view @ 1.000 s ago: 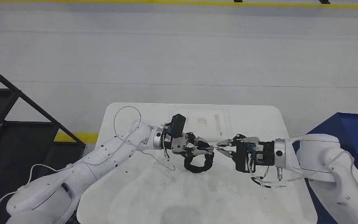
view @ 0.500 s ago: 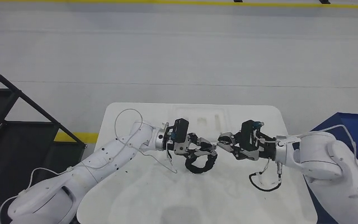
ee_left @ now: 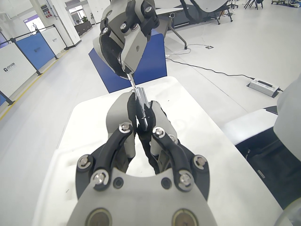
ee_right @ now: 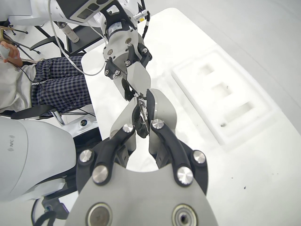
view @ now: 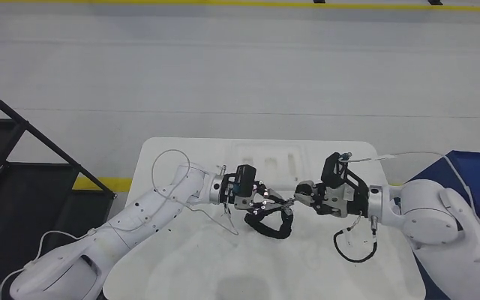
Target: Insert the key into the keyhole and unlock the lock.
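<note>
Key (ee_left: pixel 130 82) | R pincer (ee_right: pixel 142 98) | tip pts at lock (ee_left: pixel 140 95) end | lock: L pincer (ee_left: pixel 141 109)

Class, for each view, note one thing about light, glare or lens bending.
Top view: even light, no glare on the table. Left wrist view: the lock glints at its metal end; pillars behind lean from the wide lens. Right wrist view: the tray has softly shaded pockets.
</note>
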